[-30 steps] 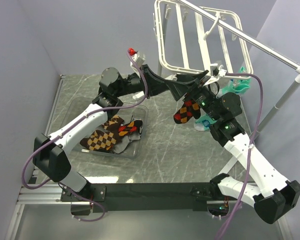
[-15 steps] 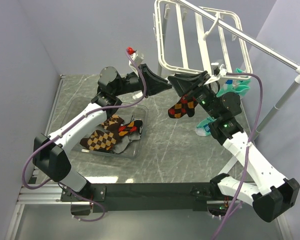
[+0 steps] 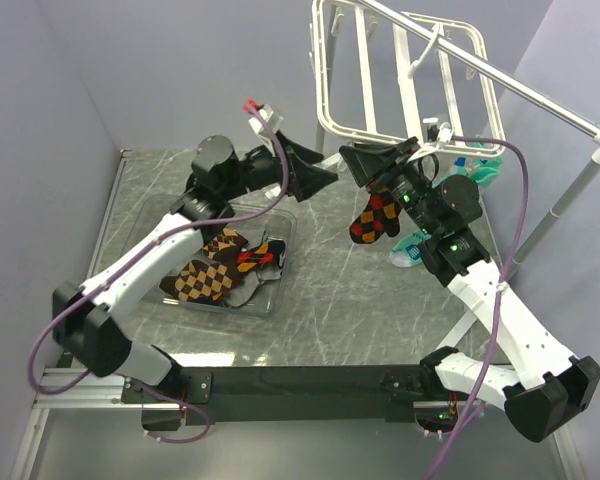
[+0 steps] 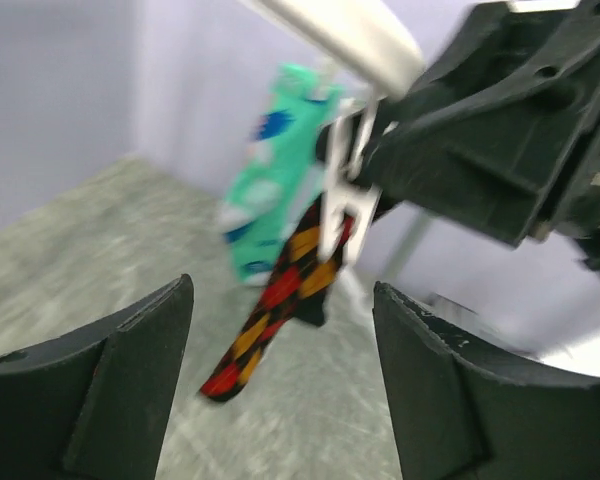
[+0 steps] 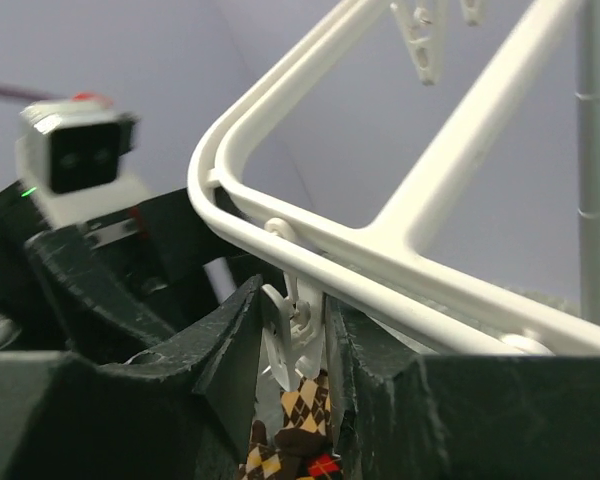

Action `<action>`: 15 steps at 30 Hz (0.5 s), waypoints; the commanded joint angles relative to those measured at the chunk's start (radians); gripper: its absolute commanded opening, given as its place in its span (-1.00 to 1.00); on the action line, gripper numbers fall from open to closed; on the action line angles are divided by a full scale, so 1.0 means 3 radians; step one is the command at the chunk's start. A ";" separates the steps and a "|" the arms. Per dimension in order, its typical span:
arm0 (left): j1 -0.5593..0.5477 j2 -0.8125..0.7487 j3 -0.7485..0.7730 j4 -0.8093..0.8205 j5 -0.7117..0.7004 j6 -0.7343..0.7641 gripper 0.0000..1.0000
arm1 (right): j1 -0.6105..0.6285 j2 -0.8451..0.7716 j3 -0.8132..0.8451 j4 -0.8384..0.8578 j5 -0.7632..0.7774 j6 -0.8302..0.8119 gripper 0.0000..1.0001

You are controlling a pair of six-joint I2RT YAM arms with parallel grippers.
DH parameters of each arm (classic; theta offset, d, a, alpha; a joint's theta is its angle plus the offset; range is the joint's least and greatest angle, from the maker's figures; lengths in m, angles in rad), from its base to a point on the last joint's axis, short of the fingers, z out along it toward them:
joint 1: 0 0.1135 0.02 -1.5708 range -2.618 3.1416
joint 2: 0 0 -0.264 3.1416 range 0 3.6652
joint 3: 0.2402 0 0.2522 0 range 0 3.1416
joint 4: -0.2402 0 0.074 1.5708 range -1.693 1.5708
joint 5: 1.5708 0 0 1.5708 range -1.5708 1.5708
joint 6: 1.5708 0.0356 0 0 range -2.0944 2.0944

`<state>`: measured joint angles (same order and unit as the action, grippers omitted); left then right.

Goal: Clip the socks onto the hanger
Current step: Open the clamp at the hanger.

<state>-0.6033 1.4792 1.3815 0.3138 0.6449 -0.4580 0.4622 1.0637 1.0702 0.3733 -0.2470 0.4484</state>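
Scene: Two robot arms met under the near rim of the white hanger (image 3: pixel 365 131), above a grey marbled tabletop (image 3: pixel 330 290).

Sock in play: An argyle sock (image 3: pixel 377 217) of black, red and orange diamonds hung limp by its cuff from a small white clip (image 4: pixel 342 215) on that rim, toe pointing down, clear of the tabletop.

Right hand: The right hand (image 5: pixel 296 300) was pressed together on the clip's wings, one finger on each side, with the sock's cuff showing just below.

Left hand: The left hand (image 3: pixel 323 178) stood spread and held nothing, facing the hung sock from just beside it.

Neighbour: A mint-green sock (image 4: pixel 275 185) hung from the same rim, just behind the argyle one.

Waiting: More argyle socks (image 3: pixel 205 278) lay heaped in a clear bin (image 3: pixel 270 300) beneath the left arm.

Handling: The socks looked light, soft and floppy – they would likely sag and fold wherever unsupported, though their knit should not slip easily.

Where to hold: The cuff edge seemed best, pinched flat so a short lip stands free for the clip's teeth.

Risk: A thin bite of fabric could pull out once the clip springs shut – whether these teeth had caught the cuff could not be told.
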 commanded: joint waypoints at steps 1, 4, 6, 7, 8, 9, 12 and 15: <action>0.0001 -0.0476 -0.0130 -0.0432 -0.0965 0.0376 0.55 | -0.0001 0.0033 0.0349 -0.0510 0.0474 0.0115 -1.00; 0.0001 -0.0722 -0.0315 -0.0534 -0.1371 0.0493 0.59 | 0.0004 0.0085 0.0538 -0.0819 0.0496 0.0238 -1.00; 0.0001 -0.0814 -0.0386 -0.0606 -0.1520 0.0580 0.60 | 0.0004 0.0080 0.0610 -0.0932 0.0572 0.0341 -1.00; 0.0001 -0.0825 -0.0392 -0.0702 -0.1602 0.0616 0.60 | 0.0009 0.0085 0.0640 -0.1059 0.0608 0.0356 -1.00; 0.0001 -0.0830 -0.0392 -0.0759 -0.1775 0.0632 0.60 | 0.0004 0.0085 0.0722 -0.1131 0.0695 0.0392 -1.00; 0.0001 -0.0820 -0.0392 -0.0810 -0.1857 0.0662 0.60 | 0.0004 0.0080 0.0758 -0.1203 0.0751 0.0417 -1.00; 0.0001 -0.0763 -0.0417 -0.1005 -0.2210 0.0647 0.59 | 0.0004 0.0069 0.0850 -0.1382 0.0818 0.0479 -1.00; 0.0001 -0.0728 -0.0519 -0.1157 -0.2583 0.0596 0.56 | 0.0004 0.0090 0.0942 -0.1551 0.0936 0.0515 -1.00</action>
<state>-0.6029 1.2415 1.2613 0.0654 0.0444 -0.2932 0.4652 1.0897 1.2839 -0.0471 -0.0475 0.5774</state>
